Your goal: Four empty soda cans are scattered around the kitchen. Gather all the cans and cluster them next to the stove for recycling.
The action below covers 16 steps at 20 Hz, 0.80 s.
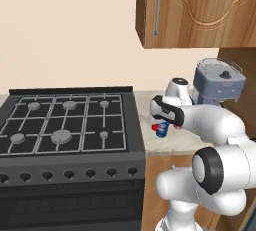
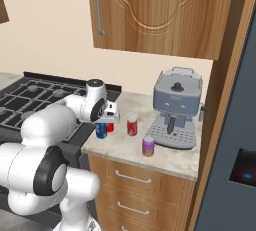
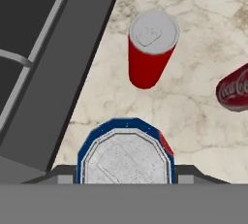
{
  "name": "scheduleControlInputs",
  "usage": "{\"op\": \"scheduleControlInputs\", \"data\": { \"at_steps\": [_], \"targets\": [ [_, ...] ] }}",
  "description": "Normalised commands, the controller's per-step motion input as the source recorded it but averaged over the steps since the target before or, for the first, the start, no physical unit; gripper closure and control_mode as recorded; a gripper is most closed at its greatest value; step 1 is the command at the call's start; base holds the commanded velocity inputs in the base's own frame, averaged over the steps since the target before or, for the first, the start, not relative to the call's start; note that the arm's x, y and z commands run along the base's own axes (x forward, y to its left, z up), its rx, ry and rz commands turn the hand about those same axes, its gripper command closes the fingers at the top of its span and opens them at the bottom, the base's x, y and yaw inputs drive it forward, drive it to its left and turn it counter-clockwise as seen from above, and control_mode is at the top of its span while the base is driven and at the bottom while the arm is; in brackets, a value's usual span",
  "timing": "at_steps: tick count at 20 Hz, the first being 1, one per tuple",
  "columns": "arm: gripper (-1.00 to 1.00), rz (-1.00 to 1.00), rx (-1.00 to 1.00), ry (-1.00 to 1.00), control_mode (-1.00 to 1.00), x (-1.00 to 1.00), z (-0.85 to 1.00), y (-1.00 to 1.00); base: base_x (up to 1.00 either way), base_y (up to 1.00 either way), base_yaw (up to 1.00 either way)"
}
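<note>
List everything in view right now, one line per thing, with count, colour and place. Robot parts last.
soda cans: four on the marble counter right of the stove; blue-and-white between the fingers, red just behind it, reddish-pink further right, pale pink-lilac near the counter's front edge
stove: one, black, six grey burners, knob row on the front, left of the counter
counter: one, beige marble, wooden drawers beneath
coffee machine: one, grey-blue, right end of the counter
wall cabinet: one, brown wood, above the counter
arm: one, white with dark joints, reaching over the counter
gripper: one, dark fingers either side of the blue-and-white can, closed on it
</note>
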Motion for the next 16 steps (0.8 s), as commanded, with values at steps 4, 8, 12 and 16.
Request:
{"op": "scheduleControlInputs", "data": {
  "at_steps": [4,8,12,16],
  "targets": [
    [1.00,0.00,0.00,-0.03,-1.00,0.15,-0.19,0.00,0.00,0.00,0.00],
    [1.00,0.00,0.00,-0.02,-1.00,0.13,-0.19,0.00,0.00,0.00,0.00],
    [1.00,0.00,0.00,-0.04,-1.00,0.05,-0.17,0.00,0.00,0.00,0.00],
    [1.00,0.00,0.00,-0.02,-1.00,0.01,-0.17,0.00,0.00,0.00,0.00]
  ]
}}
